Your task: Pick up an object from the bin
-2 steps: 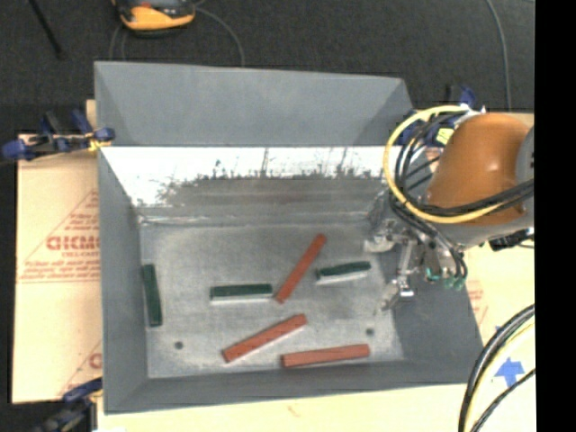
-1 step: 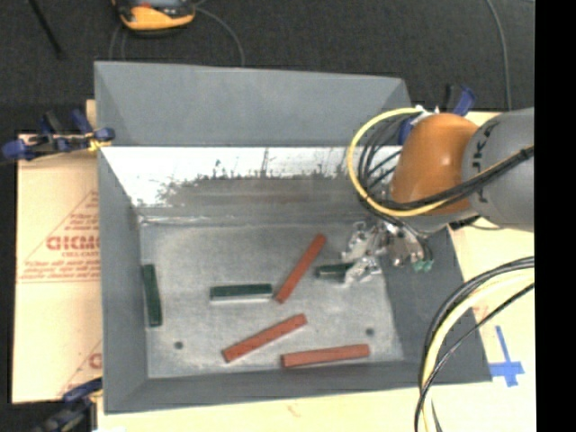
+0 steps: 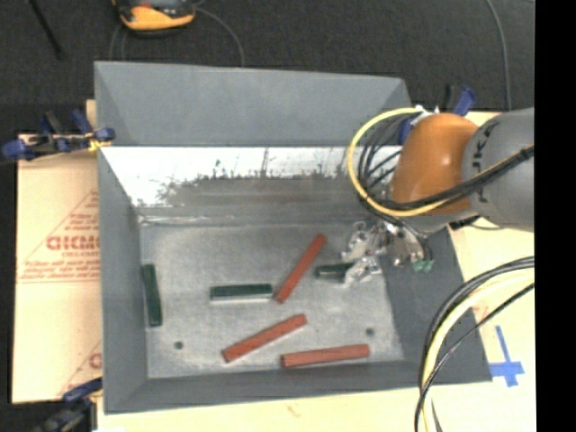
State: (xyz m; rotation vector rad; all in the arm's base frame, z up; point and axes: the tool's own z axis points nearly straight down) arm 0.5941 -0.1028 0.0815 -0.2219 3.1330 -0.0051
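My gripper (image 3: 357,268) hangs low at the bin's right side, under the orange wrist cover. A small dark green bar (image 3: 330,272) lies right at its fingertips, partly hidden by them; whether it is gripped is unclear. Just left of that, a red-brown bar (image 3: 301,268) lies diagonally on the floor. Another dark green bar (image 3: 240,292) lies flat beside the red one's lower end.
Two more red-brown bars lie near the front: one slanted (image 3: 265,337), one flat (image 3: 325,356). A dark green bar (image 3: 151,294) stands along the left wall. The arm and its looped cables cover the bin's right rim.
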